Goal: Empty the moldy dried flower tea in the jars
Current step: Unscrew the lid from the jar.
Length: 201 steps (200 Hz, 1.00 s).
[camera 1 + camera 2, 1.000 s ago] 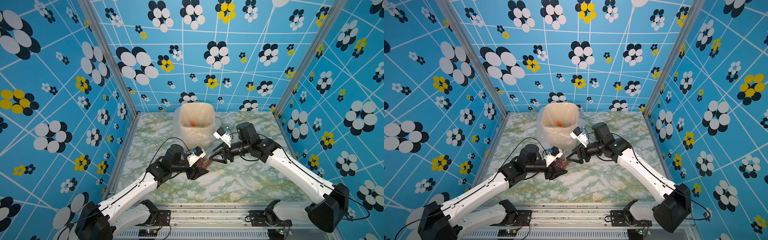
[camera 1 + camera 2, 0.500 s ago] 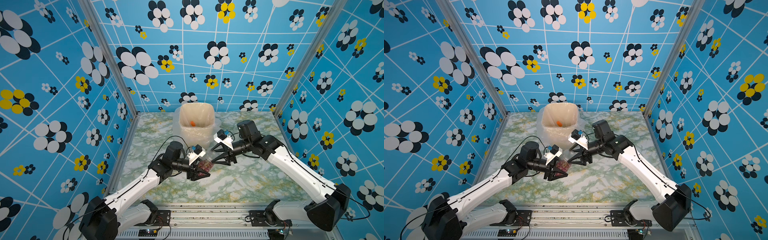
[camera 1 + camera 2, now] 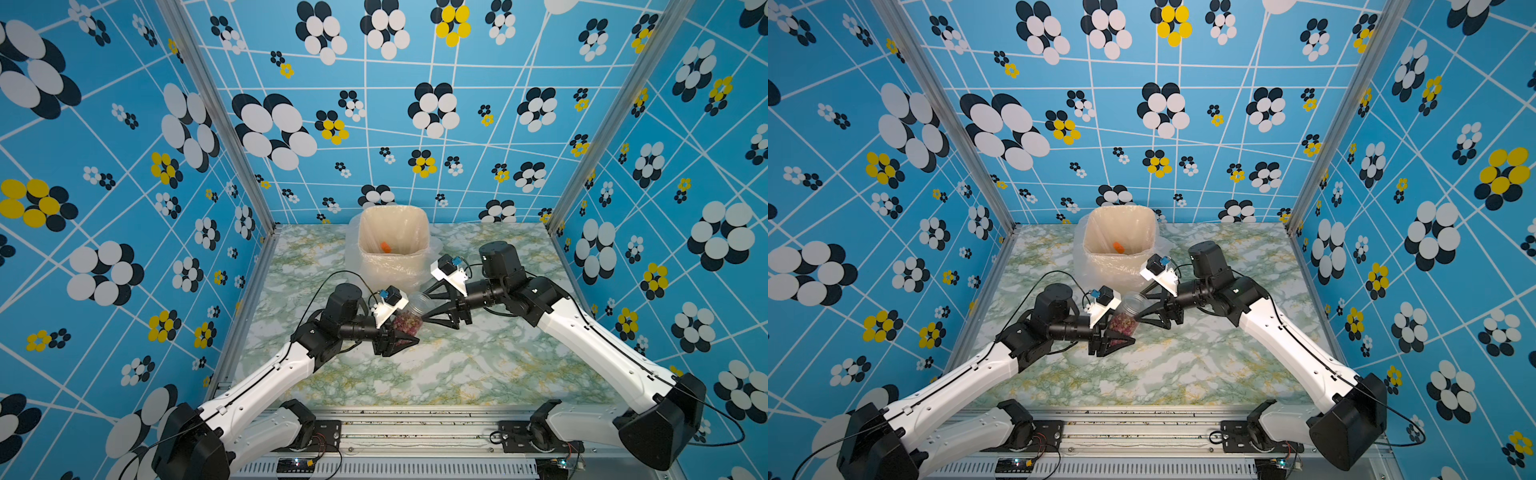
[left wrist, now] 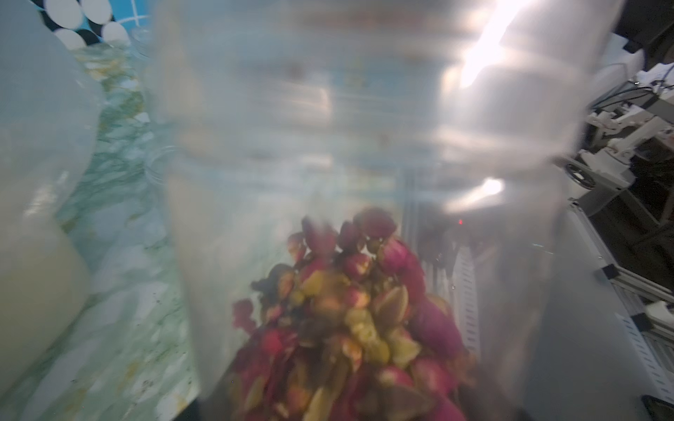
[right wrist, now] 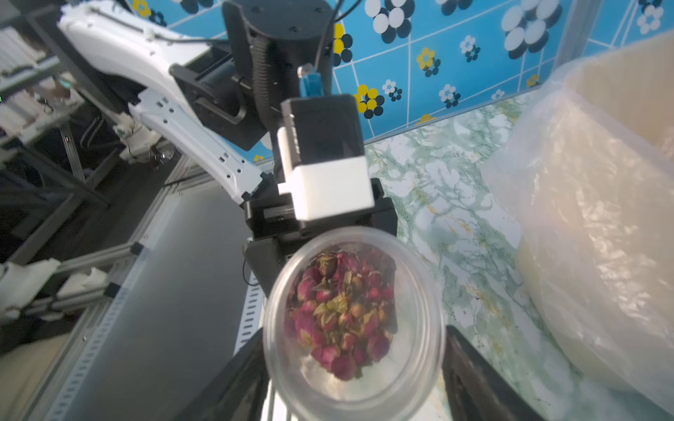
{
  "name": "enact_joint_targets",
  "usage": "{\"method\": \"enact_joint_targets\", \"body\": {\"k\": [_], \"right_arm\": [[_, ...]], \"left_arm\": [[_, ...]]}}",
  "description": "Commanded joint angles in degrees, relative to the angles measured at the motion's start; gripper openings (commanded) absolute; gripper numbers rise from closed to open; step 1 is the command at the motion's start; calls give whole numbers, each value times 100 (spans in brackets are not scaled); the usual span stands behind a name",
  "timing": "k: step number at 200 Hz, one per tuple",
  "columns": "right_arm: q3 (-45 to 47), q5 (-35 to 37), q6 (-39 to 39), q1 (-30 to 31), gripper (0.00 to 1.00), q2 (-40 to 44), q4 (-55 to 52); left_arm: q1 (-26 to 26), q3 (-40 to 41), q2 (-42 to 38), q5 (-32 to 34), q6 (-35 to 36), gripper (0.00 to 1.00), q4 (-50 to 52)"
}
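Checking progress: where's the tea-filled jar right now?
In a top view, the jar is mid-table, gripped by the left pincer, just in front of the bin.

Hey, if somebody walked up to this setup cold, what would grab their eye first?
Probably the loud blue walls with black, white and yellow flowers all round the marble-patterned table. Next, mid-table, the left pincer gripping a tilted clear jar of pink-red dried buds, with the right pincer spread open at its top end. Behind them stands a cream plastic-lined bin with one orange piece inside.
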<state>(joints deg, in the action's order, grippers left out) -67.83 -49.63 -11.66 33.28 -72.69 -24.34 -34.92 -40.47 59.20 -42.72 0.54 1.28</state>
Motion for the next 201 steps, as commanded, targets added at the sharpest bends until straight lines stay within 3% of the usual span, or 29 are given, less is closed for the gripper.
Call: {"method": "enact_joint_targets", "body": {"k": [1, 21, 77, 120, 201], "right_arm": [[304, 198, 1626, -32, 81, 479, 1155], [305, 367, 2437, -32, 85, 695, 1162], [-502, 1601, 3744, -32, 92, 485, -462], [-897, 1539, 4061, -19, 90, 0, -1141], [-978, 1489, 4103, 301, 92, -424, -1121]], "left_arm": [[5, -119, -208, 980, 273, 6, -26], [-37, -124, -265, 1355, 418, 5, 46], [-546, -172, -347, 2850, 1163, 5, 333], [-889, -214, -364, 3535, 1534, 5, 397], [-1171, -359, -148, 3936, 1849, 5, 610]]}}
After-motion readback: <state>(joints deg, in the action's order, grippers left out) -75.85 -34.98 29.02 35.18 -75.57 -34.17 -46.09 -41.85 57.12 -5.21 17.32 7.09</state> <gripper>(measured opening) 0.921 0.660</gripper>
